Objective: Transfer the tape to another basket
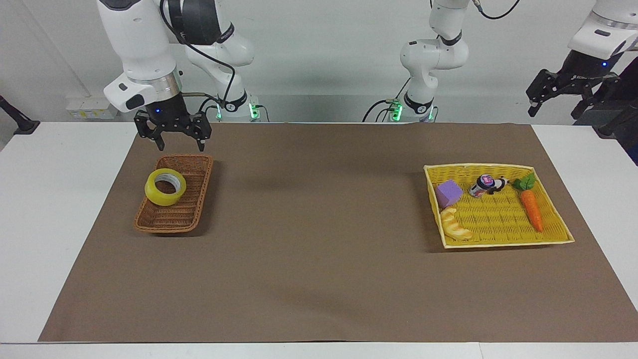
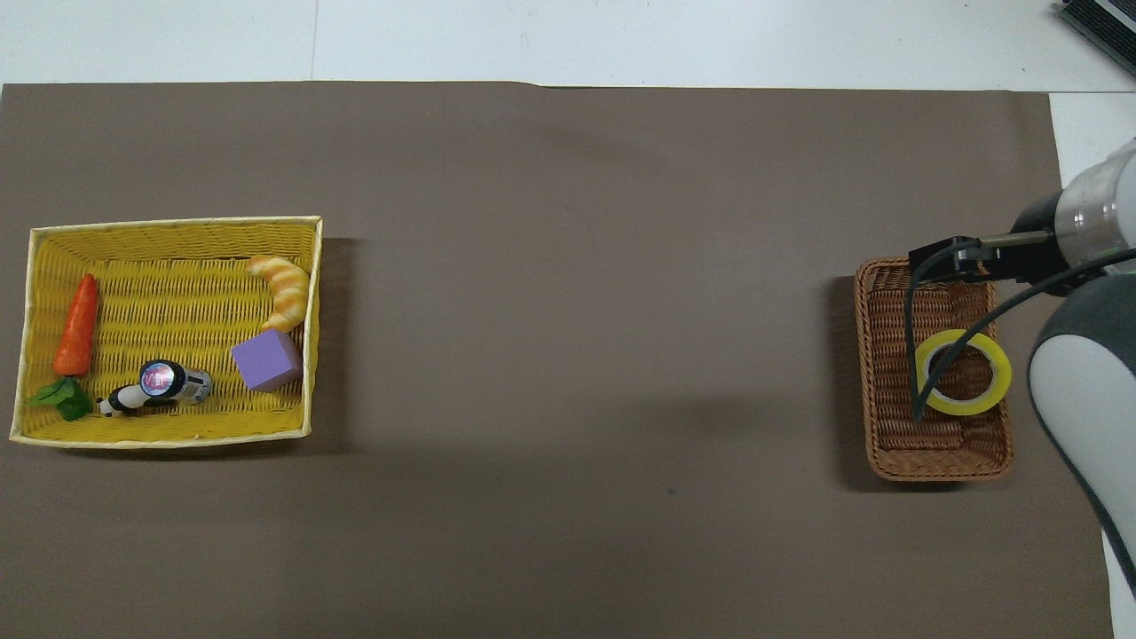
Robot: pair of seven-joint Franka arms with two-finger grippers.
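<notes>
The yellow tape lies flat in the narrow brown wicker basket at the right arm's end of the table, in the part nearer the robots. It also shows in the overhead view, in the basket. My right gripper is open and empty, up in the air over the basket's end farthest from the robots, clear of the tape. My left gripper is open and waits raised off the table's left-arm end.
A flat yellow woven tray at the left arm's end holds a carrot, a purple block, a croissant and a small can. A brown mat covers the table.
</notes>
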